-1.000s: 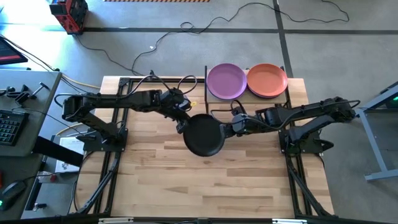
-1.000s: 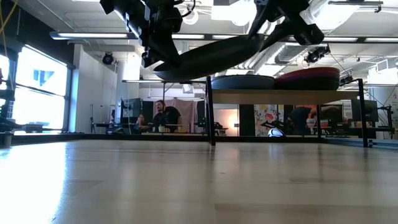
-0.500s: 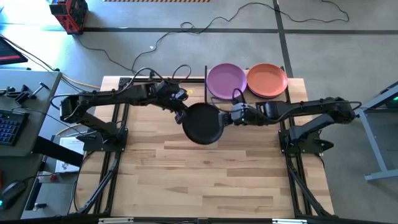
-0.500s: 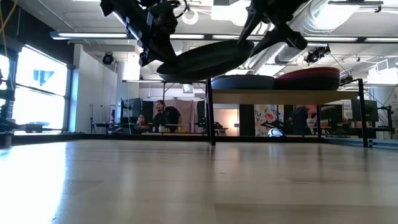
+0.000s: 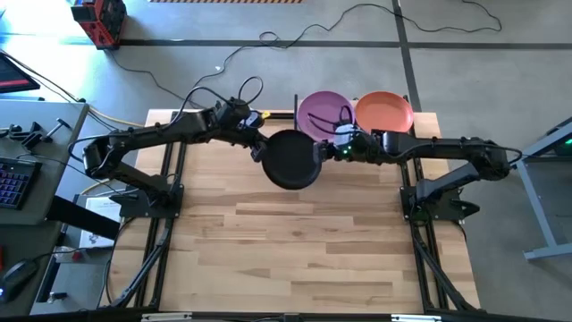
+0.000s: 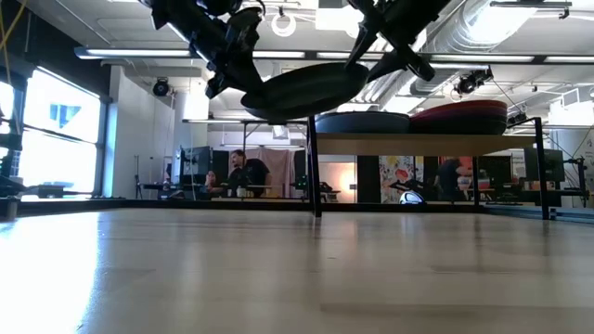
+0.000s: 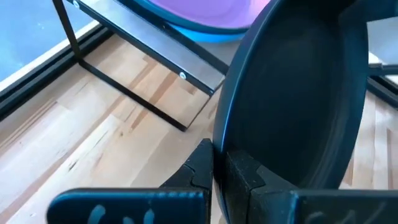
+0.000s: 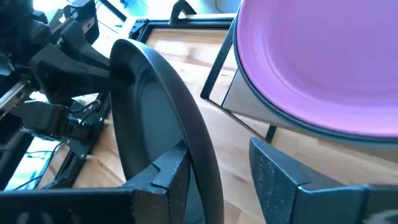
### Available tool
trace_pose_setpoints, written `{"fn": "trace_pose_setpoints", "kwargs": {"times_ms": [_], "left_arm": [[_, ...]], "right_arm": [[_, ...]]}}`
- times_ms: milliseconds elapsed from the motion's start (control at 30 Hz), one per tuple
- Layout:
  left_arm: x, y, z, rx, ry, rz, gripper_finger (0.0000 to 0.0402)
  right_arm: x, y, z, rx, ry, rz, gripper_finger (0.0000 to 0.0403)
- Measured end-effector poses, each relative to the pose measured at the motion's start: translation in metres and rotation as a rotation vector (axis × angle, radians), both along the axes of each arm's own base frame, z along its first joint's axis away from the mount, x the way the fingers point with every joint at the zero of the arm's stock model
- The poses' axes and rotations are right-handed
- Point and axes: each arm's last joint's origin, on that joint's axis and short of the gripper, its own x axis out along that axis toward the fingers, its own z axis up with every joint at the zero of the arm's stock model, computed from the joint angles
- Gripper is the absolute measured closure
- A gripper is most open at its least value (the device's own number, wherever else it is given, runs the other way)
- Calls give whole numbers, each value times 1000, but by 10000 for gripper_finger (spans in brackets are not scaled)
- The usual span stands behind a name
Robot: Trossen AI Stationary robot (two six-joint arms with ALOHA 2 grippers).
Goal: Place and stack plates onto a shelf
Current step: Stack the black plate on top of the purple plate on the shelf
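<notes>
A: Plates and a shelf [image 5: 420, 125] are shown from above on a wooden table [image 5: 304, 241]. How much has been stacked?

B: A purple plate [image 5: 324, 113] and an orange plate [image 5: 384, 114] are seen lying side by side on the shelf at the far edge of the table. In the low view each looks like the top of a small pile, though the count cannot be told.

A: And the plate in hand?

B: A black plate [image 5: 290, 159] is held in the air just in front of the shelf, beside the purple plate. Its rim is pinched by the left gripper [image 5: 256, 147], which is closed tight on it. The right gripper [image 5: 327, 152] is partly open around the opposite rim, its fingers [image 8: 165, 171] not seen pressing on it.

A: What is left?

B: The black plate has yet to be set on a pile. No other plates are seen on the table.
</notes>
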Motion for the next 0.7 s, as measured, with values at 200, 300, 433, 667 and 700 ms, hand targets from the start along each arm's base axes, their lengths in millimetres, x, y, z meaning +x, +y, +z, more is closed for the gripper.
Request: {"fn": "trace_pose_setpoints", "kwargs": {"times_ms": [200,300,433,667,700], "left_arm": [[-1,4,1,1,-19,14,396],[0,5,3,13,-36,21,396],[2,6,5,28,-60,31,387],[2,10,8,31,-92,25,353],[1,12,8,28,-95,24,348]], "right_arm": [[-1,-8,1,18,-9,18,325],[0,-11,1,7,-16,21,377],[-1,-14,1,-10,-12,16,389],[-3,-23,1,-11,-7,-18,399],[-4,-24,1,-11,-7,-22,399]]}}
